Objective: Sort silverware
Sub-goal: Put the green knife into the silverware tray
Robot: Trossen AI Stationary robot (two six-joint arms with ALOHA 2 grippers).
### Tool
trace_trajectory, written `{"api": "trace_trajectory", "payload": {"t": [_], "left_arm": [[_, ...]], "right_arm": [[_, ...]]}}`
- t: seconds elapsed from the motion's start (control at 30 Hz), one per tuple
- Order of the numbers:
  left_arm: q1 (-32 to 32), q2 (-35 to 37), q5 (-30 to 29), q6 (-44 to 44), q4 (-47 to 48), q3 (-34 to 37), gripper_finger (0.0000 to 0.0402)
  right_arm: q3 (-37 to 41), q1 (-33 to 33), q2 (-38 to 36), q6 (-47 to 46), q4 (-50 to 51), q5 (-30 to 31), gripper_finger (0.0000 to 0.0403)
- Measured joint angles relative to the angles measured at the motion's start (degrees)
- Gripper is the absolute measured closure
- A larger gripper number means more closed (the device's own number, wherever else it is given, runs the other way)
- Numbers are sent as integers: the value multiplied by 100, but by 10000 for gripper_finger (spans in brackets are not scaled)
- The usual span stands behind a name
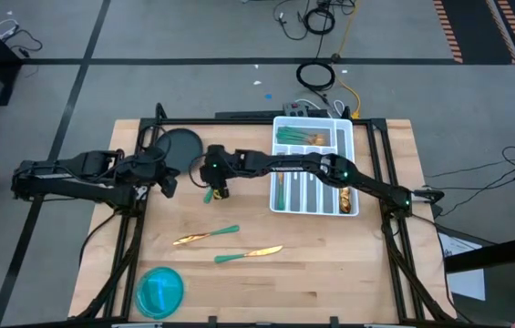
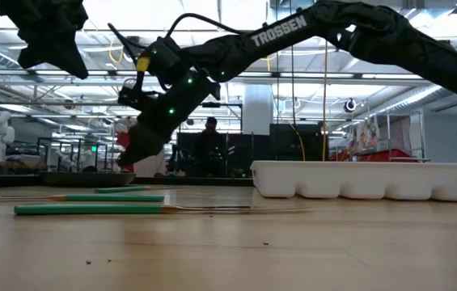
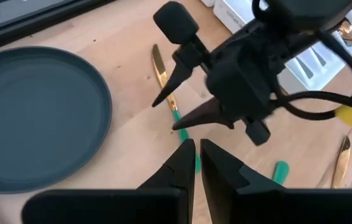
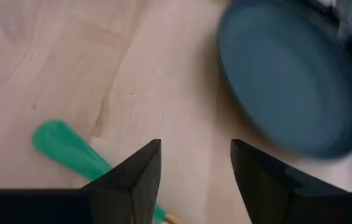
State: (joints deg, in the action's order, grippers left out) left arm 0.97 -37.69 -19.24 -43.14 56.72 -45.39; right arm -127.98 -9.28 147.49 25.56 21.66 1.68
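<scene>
Overhead, the right gripper [image 1: 217,189] is seen with fingers apart above a teal-handled knife [image 3: 166,87] beside the dark plate [image 1: 180,148]. The left gripper [image 1: 168,185], nearly closed and empty, is held nearby. Two more pieces [image 1: 230,244] lie mid-table; others are sorted in the white tray [image 1: 314,164].

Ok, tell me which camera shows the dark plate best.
Left wrist view: the dark plate fills its side, rim clear. High view shows it small, right wrist view blurred, low view only edge-on.
</scene>
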Motion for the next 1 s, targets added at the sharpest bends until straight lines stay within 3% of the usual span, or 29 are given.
{"api": "trace_trajectory", "payload": {"t": [0.2, 0.4, 0.57, 1.0], "left_arm": [[0, -4, -119, 0, -8, 0, 369], [0, -4, -203, 0, -50, 0, 369], [0, -4, -204, 1, -61, 0, 369], [0, -4, -204, -2, -58, -2, 369]], "right_arm": [[0, -72, 27, -1972, -42, 155, 259], [0, -234, 27, -2816, 144, 160, 328], [0, -205, 27, -2942, 438, 132, 394], [0, -77, 69, -2950, 671, 107, 401]]}}
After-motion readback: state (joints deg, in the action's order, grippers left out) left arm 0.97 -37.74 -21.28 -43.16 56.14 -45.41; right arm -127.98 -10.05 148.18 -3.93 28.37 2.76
